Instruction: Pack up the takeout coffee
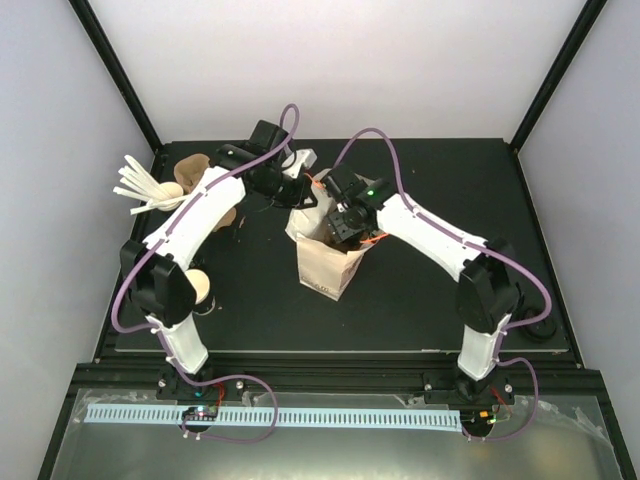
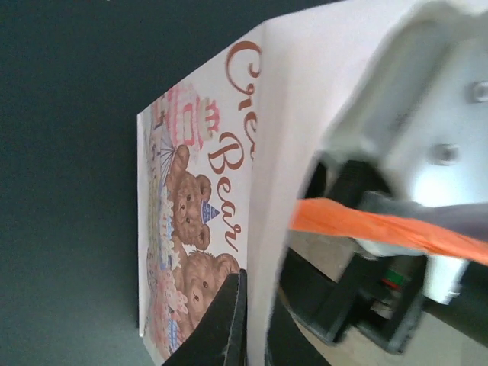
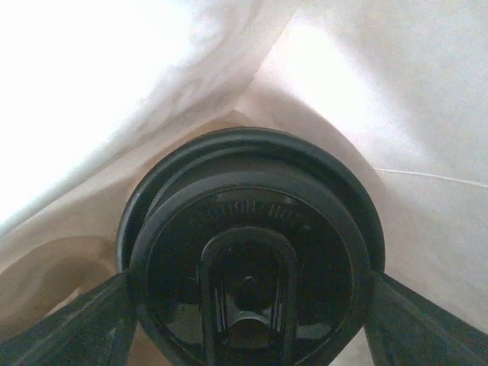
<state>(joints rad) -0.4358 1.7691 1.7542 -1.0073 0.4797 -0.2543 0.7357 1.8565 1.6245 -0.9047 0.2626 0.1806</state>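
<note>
A lidded black takeout coffee (image 3: 248,229) sits inside the paper bag (image 1: 325,262) in the middle of the table (image 1: 420,290). The right end effector (image 1: 346,228) reaches in, fingers apparently clamped on its lid. The left end effector (image 2: 255,296) pinches the bag's far rim.

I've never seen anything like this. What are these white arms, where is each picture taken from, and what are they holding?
These are two robot arms bolted to the near edge of a table. The wide picture looks down from above. The other two come from a camera on each wrist. The left gripper pinches the rim of a paper bag printed with bears. The right gripper is down inside the bag, its fingers on either side of a lidded coffee cup. White stirrer sticks sit at the table's far left.
</note>
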